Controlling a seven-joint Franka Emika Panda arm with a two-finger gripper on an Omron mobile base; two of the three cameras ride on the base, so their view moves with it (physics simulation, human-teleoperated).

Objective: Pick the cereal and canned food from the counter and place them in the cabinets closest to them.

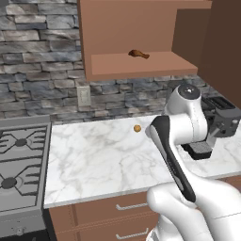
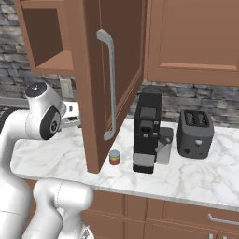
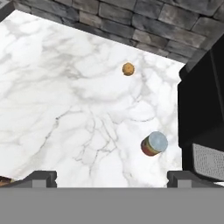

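Marble counter (image 3: 57, 100) carries the canned food (image 3: 154, 144), a small can w/ grey lid and red-yellow label, upright just beside the black coffee machine (image 2: 147, 132), near the open cabinet door (image 2: 100, 74). Small orange ball (image 3: 127, 68) sits nearer the stone wall. Gripper (image 3: 112, 177) hovers above the counter, fingers spread wide, nothing between them. Toaster (image 2: 195, 133) stands right of the machine. Cereal: can't tell where.

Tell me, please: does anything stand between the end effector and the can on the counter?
Nothing visible does. In the hand view, bare counter lies between the open end effector and the can. The black coffee machine stands close beside the can, not in the path.
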